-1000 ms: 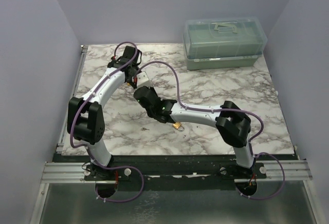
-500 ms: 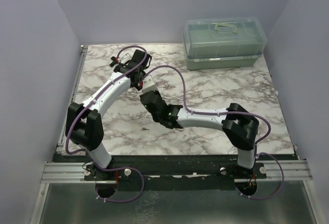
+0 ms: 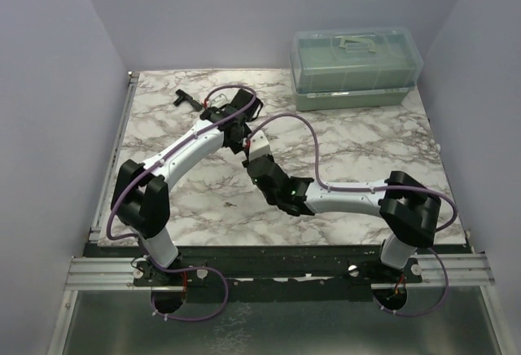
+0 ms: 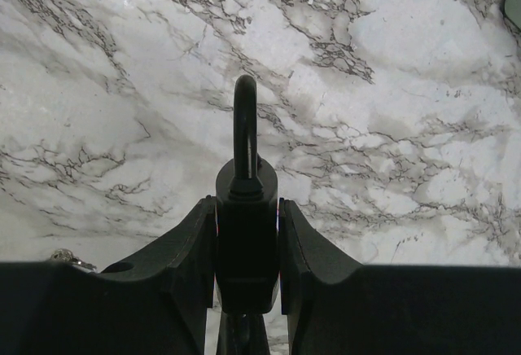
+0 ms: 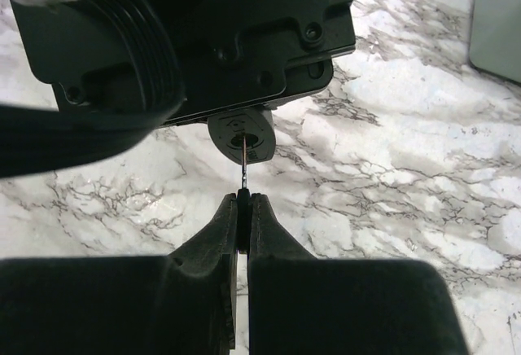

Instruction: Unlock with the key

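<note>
The small dark metal padlock (image 4: 247, 237) is clamped in the left hand (image 4: 247, 208). The thin silver-grey metal key (image 5: 242, 168) is pinched in the right hand (image 5: 242, 200), pointed lengthwise at the keyhole (image 5: 242, 137) directly ahead, tip touching.

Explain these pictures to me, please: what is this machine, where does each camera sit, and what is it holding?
The machine is two robot arms bolted at the near edge of a marble table. One picture looks down from above and behind them. The other two come from a camera on each wrist. On the table stand a clear plastic box and a small black tool. The left gripper holds a padlock, shackle pointing away. The right gripper is shut on a thin key, its tip at the padlock's keyhole.
</note>
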Robot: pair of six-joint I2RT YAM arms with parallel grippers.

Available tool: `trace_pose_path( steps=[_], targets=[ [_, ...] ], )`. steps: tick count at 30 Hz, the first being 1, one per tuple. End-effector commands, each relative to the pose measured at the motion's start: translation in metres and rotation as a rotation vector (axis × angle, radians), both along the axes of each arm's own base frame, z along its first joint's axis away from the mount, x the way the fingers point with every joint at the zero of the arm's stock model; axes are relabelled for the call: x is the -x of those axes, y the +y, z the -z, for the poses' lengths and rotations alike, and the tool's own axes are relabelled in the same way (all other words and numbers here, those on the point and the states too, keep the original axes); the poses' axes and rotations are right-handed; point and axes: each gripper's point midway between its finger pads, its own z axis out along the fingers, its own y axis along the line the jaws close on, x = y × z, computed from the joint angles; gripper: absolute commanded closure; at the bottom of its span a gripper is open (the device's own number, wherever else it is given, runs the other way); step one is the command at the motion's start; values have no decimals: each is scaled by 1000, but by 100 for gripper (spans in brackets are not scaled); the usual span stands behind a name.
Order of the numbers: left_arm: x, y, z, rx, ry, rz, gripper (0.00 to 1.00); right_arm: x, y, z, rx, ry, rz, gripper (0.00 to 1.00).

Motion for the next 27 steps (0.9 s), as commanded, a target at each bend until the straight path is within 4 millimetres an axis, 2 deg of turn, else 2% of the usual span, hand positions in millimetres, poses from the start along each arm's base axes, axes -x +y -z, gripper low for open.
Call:
trace_pose_path(
  steps=[1,10,19,27],
  targets=[
    [48,-28,4,103,170,42,100,-14,-10,-11,-136,5,63,100],
    [71,-29,49,53,252,43,100,6,-23,38,-158,144,87,100],
    [89,-31,90,-29,335,72,100,18,-28,81,-155,240,103,100],
    [96,-34,118,-82,387,93,100,26,-38,108,-119,283,127,100]
  ],
)
